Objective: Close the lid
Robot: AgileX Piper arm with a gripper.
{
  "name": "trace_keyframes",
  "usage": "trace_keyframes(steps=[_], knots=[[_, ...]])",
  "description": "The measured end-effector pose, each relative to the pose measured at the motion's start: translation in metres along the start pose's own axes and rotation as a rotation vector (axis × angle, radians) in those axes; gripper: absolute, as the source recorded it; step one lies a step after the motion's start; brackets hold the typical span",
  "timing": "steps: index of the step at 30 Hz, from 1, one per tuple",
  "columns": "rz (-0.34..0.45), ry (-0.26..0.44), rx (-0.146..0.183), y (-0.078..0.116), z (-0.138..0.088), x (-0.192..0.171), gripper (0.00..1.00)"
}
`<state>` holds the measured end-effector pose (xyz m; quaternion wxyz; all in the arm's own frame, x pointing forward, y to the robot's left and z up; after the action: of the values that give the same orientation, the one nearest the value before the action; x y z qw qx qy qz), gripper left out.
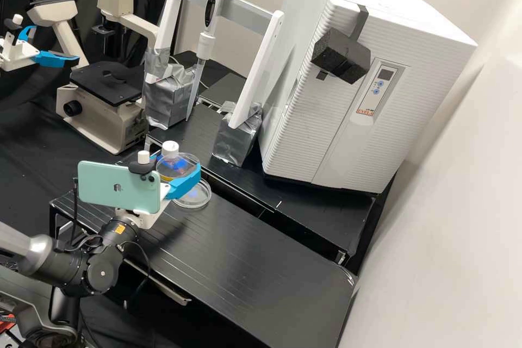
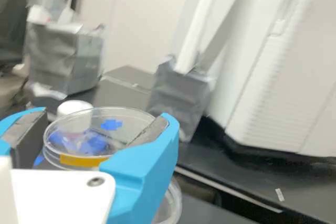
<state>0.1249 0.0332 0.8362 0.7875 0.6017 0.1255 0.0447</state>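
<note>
My gripper (image 1: 177, 171) is at the left part of the near bench, closed around a clear round lid (image 1: 175, 161). The clear dish (image 1: 201, 199) stands lower, on the bench, partly hidden by the blue finger and offset from the lid. From the wrist, the gripper (image 2: 103, 125) has one finger at each side of the lid (image 2: 128, 116), which has yellow tape at its edge. Part of the dish (image 2: 172, 203) shows below and beside a finger. Blue patches are visible through the lid.
A white-capped container (image 1: 170, 148) stands behind the lid, close to it. Farther back are a microscope (image 1: 100, 100), a white frame with a pipette (image 1: 205, 46) on foil-wrapped blocks, and a large white incubator (image 1: 348, 92). A gap separates the two bench tops.
</note>
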Motion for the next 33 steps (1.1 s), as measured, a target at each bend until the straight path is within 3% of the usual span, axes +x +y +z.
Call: trace_keyframes(steps=[6,10,13,16,20,32,33], knots=[[-0.038,-0.035,0.019,-0.003,0.008,0.000,0.00],[-0.064,-0.047,0.070,-0.006,0.014,0.002,0.00],[-0.070,-0.051,0.131,-0.008,0.019,0.006,0.00],[-0.058,-0.061,0.153,-0.008,0.025,0.008,0.00],[-0.038,-0.071,0.164,-0.007,0.029,0.008,0.00],[-0.012,-0.121,0.155,-0.004,0.034,0.004,0.00],[-0.012,-0.121,0.155,-0.004,0.034,0.004,1.00]])
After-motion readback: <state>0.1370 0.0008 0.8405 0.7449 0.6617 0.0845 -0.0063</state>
